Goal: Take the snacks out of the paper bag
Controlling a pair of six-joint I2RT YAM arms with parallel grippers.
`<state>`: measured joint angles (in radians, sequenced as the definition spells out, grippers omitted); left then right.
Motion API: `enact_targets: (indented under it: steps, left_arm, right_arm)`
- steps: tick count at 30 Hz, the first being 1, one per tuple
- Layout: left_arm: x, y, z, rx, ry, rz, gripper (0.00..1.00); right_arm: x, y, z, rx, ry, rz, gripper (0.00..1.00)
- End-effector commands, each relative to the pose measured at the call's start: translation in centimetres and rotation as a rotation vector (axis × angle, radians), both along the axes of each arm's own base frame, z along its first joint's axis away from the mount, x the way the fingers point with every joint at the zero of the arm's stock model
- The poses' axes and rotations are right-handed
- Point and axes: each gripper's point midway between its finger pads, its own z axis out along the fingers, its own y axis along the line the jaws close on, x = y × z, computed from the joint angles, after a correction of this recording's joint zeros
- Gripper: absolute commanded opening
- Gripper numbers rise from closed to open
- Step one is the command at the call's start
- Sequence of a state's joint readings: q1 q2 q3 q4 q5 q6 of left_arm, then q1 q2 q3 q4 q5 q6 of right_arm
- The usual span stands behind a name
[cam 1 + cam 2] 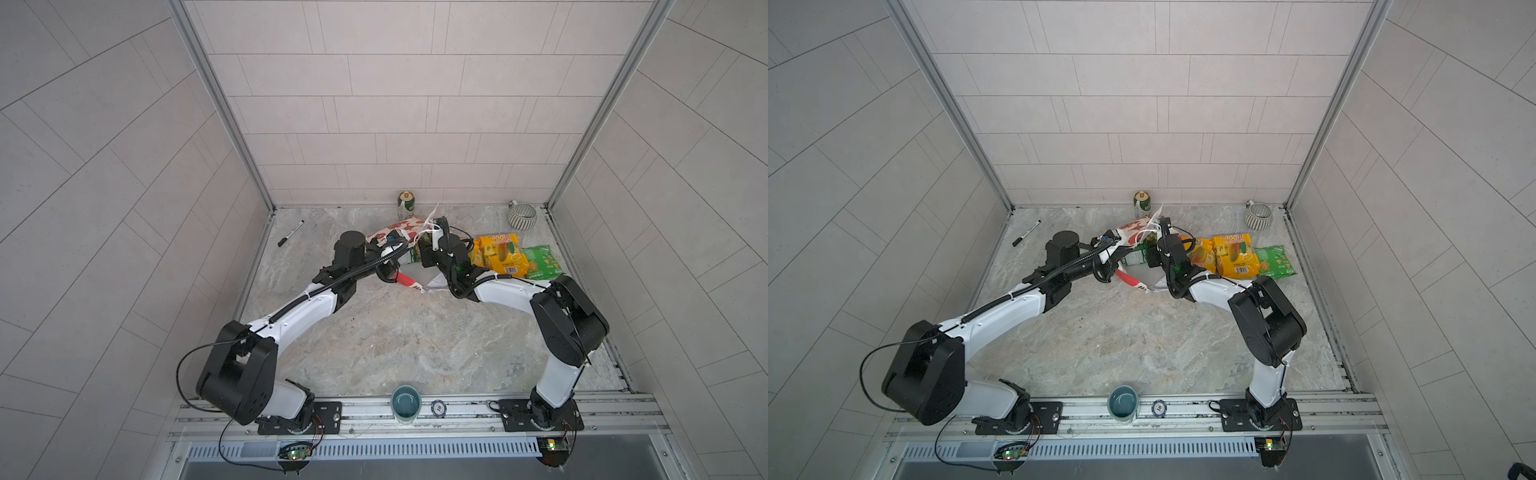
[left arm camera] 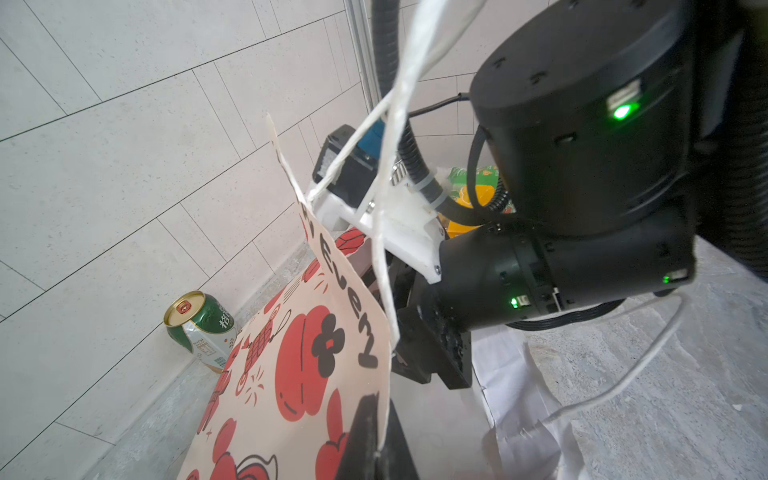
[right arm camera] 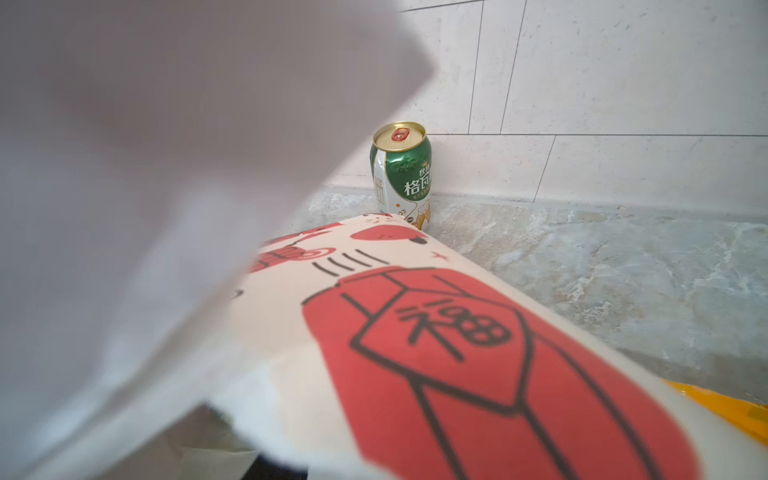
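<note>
The bag (image 1: 397, 229) lies on its side near the back of the table (image 1: 415, 340), mouth toward the right arm, with a can (image 1: 405, 203) just behind it. The left gripper (image 2: 370, 436) is closed on the edge of the upper panel and lifts it, which holds the mouth open. The white cords (image 2: 390, 166) hang loose in front of the right arm. The right gripper (image 1: 426, 255) reaches into the mouth. Paper hides its fingertips in every view, so you cannot tell how wide its jaws stand or whether they hold anything. Outside the bag, two yellow packets (image 1: 503, 253) and a green packet (image 1: 540, 262) lie overlapping on the table just beside the right arm. An inner packet (image 1: 1136, 257), green, shows inside the mouth. Treat each packet as light, soft and slippery: the glossy film is likely to slide between the pads, and the puffed middle gives. Take hold at a sealed end or corner, where the film is flat, and draw it out along the bag's length. Treat the bag as thin and easily torn. Grip the panel edge only, do not pull on the cords, and expect the bag to slide if a packet drags.
</note>
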<state>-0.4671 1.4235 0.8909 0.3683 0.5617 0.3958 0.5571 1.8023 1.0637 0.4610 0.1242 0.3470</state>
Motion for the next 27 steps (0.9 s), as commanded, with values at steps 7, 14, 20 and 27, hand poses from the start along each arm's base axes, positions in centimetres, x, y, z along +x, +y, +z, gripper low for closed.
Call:
enact_targets:
  steps: [7, 14, 20, 27]
  left_arm:
    - [-0.8, -0.8, 1.2, -0.034, -0.041, -0.059, 0.00]
    - [-1.0, -0.8, 1.2, -0.034, -0.041, -0.063, 0.00]
    - [-1.0, -0.8, 1.3, -0.035, -0.043, -0.064, 0.00]
    - [-0.8, -0.6, 1.0, -0.024, -0.044, -0.047, 0.00]
  right_arm:
    - [2.0, -1.3, -4.2, -0.045, 0.103, -0.158, 0.51]
    - [3.2, -0.9, -6.0, -0.098, 0.146, -0.172, 0.42]
    - [3.9, 1.0, -5.8, -0.037, 0.124, -0.091, 0.07]
    - [2.0, 2.8, -2.0, 0.052, 0.031, 0.041, 0.00]
